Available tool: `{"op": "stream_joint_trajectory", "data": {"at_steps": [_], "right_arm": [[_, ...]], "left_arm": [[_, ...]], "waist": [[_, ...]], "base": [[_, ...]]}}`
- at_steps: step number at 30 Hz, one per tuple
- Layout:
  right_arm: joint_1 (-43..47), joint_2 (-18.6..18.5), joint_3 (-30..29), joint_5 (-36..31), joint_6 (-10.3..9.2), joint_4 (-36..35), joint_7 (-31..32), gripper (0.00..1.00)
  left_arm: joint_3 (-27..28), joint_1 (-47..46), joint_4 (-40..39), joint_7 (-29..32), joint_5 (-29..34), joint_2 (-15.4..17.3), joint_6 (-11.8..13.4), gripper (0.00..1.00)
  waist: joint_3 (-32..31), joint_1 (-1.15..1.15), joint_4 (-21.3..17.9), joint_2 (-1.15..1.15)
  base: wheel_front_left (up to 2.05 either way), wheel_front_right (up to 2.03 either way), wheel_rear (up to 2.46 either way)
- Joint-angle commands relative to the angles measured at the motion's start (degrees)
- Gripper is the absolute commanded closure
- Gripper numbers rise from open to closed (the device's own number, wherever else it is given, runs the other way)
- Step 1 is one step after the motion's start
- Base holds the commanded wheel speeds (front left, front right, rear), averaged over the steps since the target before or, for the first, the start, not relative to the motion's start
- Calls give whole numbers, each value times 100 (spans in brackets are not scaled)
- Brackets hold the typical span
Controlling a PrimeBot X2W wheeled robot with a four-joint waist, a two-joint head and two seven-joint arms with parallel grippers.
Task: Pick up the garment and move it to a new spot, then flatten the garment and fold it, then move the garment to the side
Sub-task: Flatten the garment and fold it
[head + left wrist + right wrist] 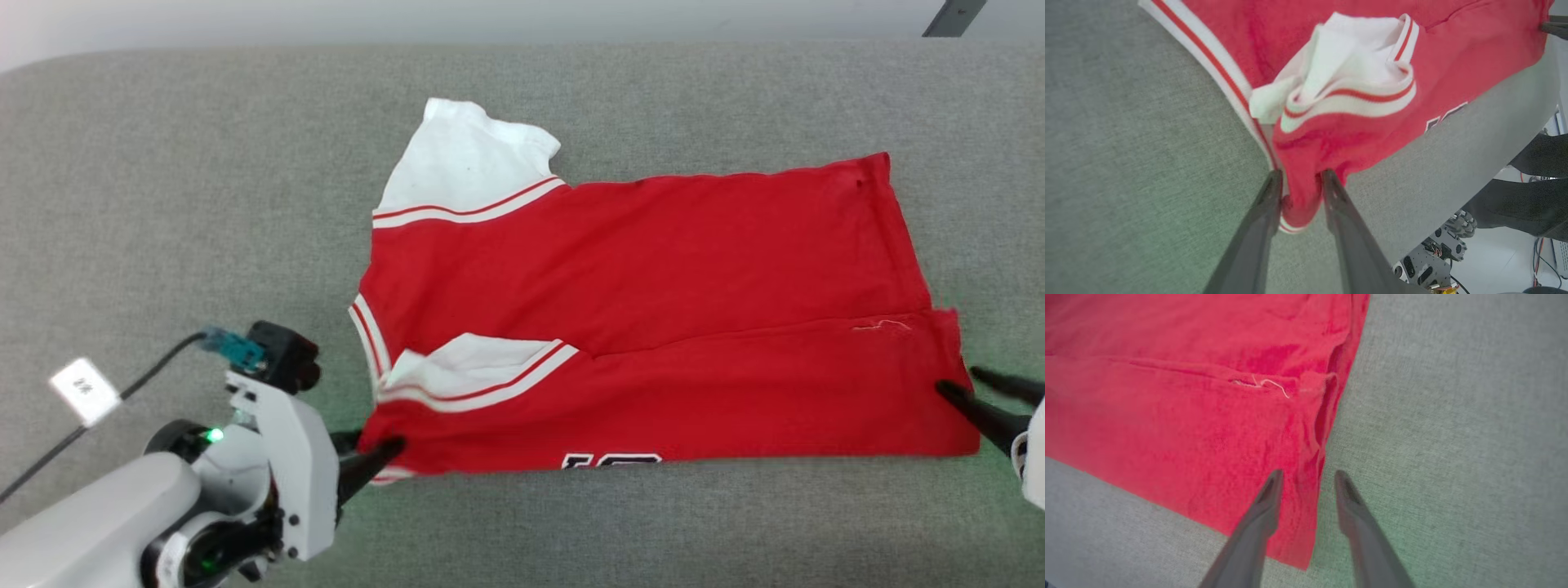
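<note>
Head: jersey (653, 269) lies flat mid-bench (163, 204), near long side folded over, white sleeves at left end, black lettering partly showing at near edge. Left gripper (384, 453) at near-left corner; right gripper (957, 378) at near-right hem corner.

Left wrist: left gripper (1301, 177) jaws parted, red jersey (1355, 134) corner with striped trim between them, on bench (1126, 143).

Right wrist: right gripper (1306, 475) jaws parted, straddling jersey (1167, 416) hem edge; one finger over cloth, other over bench (1453, 437).
</note>
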Motion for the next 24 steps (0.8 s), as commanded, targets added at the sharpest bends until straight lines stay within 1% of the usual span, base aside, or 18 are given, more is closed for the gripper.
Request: {"op": "stream_joint_trajectory", "data": {"at_steps": [1, 4, 6, 8, 10, 12, 16, 18, 20, 22, 24], "right_arm": [[144, 14, -182, -114, -9, -26, -203, 0], [319, 41, -552, -326, -9, -148, -590, 0], [383, 92, -837, -583, -9, -234, -915, 0], [418, 231, -1122, -863, -9, -295, -1272, 0], [416, 453, -1411, -1205, -9, -312, -1650, 0], [375, 724, -1631, -1624, -9, -314, -2005, 0], [282, 1442, -2040, -2257, -9, -250, -2614, 0], [221, 1793, -2230, -2474, -9, -227, -2819, 0], [178, 2108, -2417, -2685, -9, -253, -2952, 0], [146, 2355, -2619, -2794, -9, -275, -3042, 0], [134, 2568, -2727, -2879, -9, -325, -3084, 0]], "left_arm": [[82, 90, -102, -129, 36, 92, 107, 0], [198, 165, -382, -345, 66, 304, 258, 0], [338, 188, -541, -549, 75, 433, 366, 0], [450, 167, -624, -784, 159, 503, 447, 0], [641, 89, -545, -1126, 215, 437, 557, 0], [788, 2, -390, -1512, 362, 317, 600, 0], [1209, -200, 253, -2449, 543, -53, 763, 0], [1346, -344, 620, -2787, 658, -215, 741, 0], [1414, -581, 1020, -2953, 777, -342, 650, 0], [1444, -859, 1410, -2967, 799, -504, 484, 0], [1392, -1172, 1849, -2802, 881, -597, 318, 0]], "waist": [[-25, 0, -25, 0], [-40, 0, -88, 0], [-24, 0, -148, 0], [-5, 0, -217, 0], [18, 0, -290, 0], [42, 0, -391, 0], [133, 0, -637, 0], [211, 0, -784, 0], [302, 0, -931, 0], [389, 0, -1070, 0], [468, 0, -1199, 0]], "base": [[0, 0, 0], [0, 0, 0], [0, 0, 0], [0, 0, 0], [0, 0, 0], [0, 0, 0], [0, 0, 0], [0, 0, 0], [0, 0, 0], [0, 0, 0], [0, 0, 0]]}}
